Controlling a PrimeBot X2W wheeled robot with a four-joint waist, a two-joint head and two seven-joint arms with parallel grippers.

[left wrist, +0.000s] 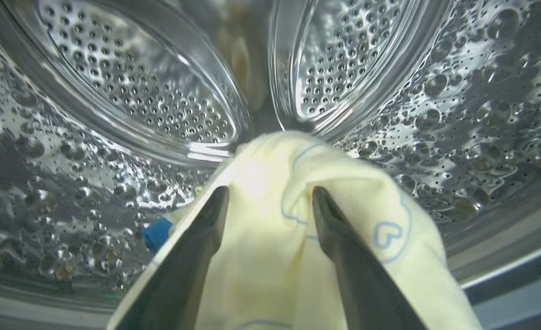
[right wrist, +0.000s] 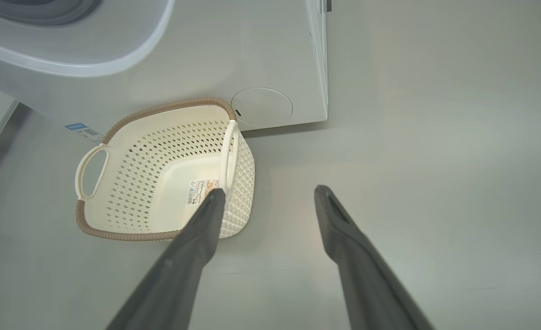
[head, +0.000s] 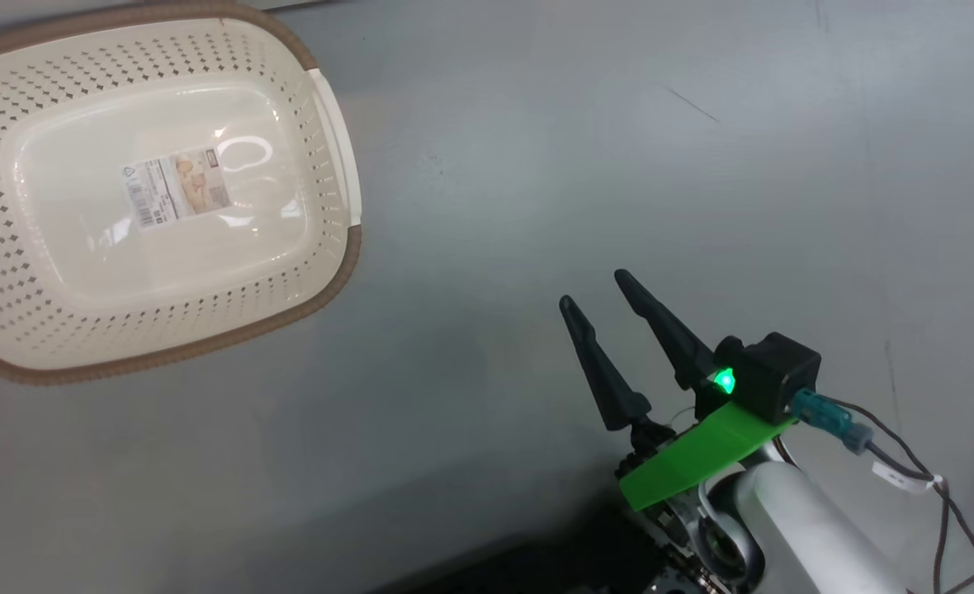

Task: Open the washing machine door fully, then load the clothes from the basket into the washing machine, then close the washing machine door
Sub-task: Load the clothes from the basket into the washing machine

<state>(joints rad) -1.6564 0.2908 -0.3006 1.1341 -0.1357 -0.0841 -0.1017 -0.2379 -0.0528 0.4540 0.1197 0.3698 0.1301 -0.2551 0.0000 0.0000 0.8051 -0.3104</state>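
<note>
Head view: the basket sits upper left on the grey floor, with a label stuck on its bottom; the right gripper hangs over the floor lower right, well apart from the basket, jaws wide.

Left wrist view: the left gripper is inside the shiny perforated drum; its jaws are spread wide too; the clothes, cream-yellow with blue line prints, are bunched between and over the dark fingers; a small blue bit pokes out beside them.

Right wrist view: the basket stands on the floor just in front of the washing machine, near its blue sticker; the right gripper is above the floor, jaws wide, one finger crossing the basket's edge in the picture.
</note>
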